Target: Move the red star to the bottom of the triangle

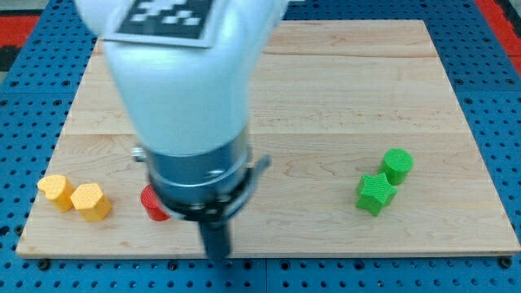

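Note:
A red block shows at the lower left of the wooden board. It is partly hidden behind the arm's body, but its round shape can be made out. No triangle is in sight; the white arm covers much of the board's middle and upper left. My tip is at the end of the dark rod, near the board's bottom edge. It is to the right of and below the red block, a short way apart from it.
Two yellow blocks sit side by side at the lower left, left of the red block. A green round block and a green star-like block sit touching at the lower right.

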Available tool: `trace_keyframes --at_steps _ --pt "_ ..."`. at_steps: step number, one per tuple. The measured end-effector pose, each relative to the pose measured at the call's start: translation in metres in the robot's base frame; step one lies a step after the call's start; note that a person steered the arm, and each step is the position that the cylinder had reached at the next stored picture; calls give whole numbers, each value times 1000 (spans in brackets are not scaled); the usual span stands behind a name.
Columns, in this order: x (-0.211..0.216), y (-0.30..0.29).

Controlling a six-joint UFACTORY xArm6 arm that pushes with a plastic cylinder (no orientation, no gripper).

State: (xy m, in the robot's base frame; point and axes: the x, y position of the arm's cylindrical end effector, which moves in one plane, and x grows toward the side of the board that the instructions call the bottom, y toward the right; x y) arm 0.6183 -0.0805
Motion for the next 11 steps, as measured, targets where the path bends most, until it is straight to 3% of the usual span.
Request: trace_keyframes --at_steps 1,3,4,5,6,7,8,9,10,11 --pt "-22 -32" --pt "-49 -29" --pt "-83 -18" --pt "-161 11" --pt "-160 35" --pt "-143 -23" --pt "-175 -35" --pt "-206 21" --pt "-169 26" --pt "-43 36"
